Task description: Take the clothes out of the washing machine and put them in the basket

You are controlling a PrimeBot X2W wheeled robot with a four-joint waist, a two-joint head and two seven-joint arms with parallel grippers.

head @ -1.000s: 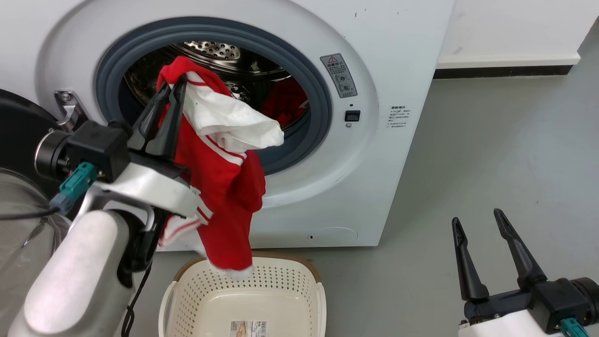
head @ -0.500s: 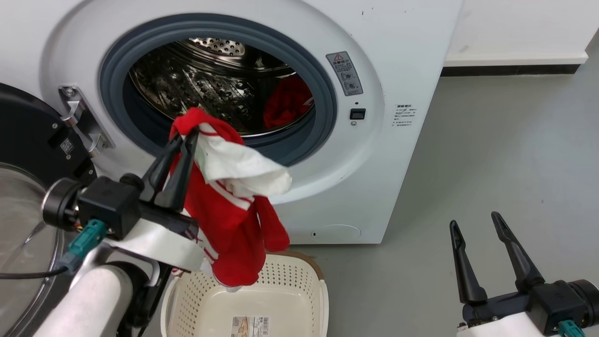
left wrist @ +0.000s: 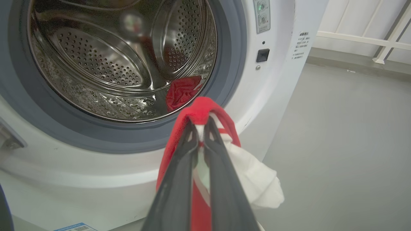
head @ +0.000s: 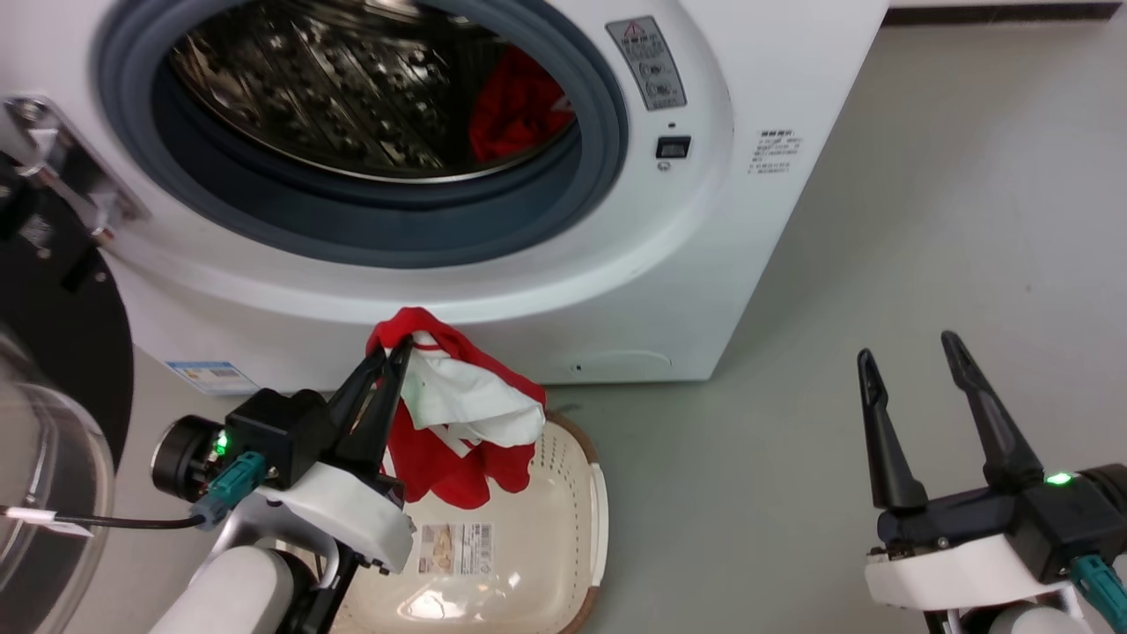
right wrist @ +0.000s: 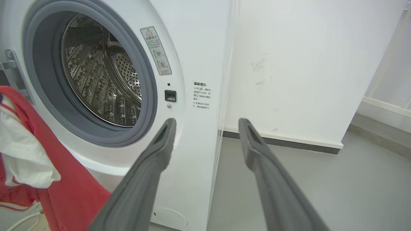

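Pinching a fold of one red garment between its closed fingers, the left gripper holds the cloth over the far side of the basket (white lining turned outward). Behind it stands the washing machine, where a second red garment lies at the right of the steel drum. The right gripper, fingers spread and empty, hovers above the grey floor, well apart from the basket.

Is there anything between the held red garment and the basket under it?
Nothing visible. The garment, pinched in the left gripper, hangs directly over the open basket, and no object lies between them.
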